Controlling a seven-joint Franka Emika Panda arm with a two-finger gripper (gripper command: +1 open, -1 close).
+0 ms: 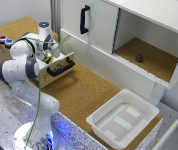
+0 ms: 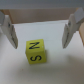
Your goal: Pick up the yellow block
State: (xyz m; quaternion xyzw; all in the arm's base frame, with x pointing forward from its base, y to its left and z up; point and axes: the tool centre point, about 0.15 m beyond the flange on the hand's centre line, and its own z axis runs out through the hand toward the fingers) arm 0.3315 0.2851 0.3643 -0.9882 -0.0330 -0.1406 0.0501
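Observation:
In the wrist view the yellow block [image 2: 37,51] is a small cube with black letters N and S on its faces, resting on a white floor. My gripper [image 2: 39,43] is open, with one finger [image 2: 9,29] on each side of the block and a clear gap between each finger and the block. In the exterior view the gripper [image 1: 51,50] is lowered into the open wooden drawer [image 1: 64,59] with a black handle [image 1: 60,68]. The block is visible there between the gripper fingers.
A white plastic tray [image 1: 107,113] sits on the cork counter at the exterior view's right. The white cabinet behind has a door with a black handle [image 1: 84,19] and an open compartment holding a small dark object [image 1: 139,58]. Round buttons [image 1: 5,40] sit on the box at the left.

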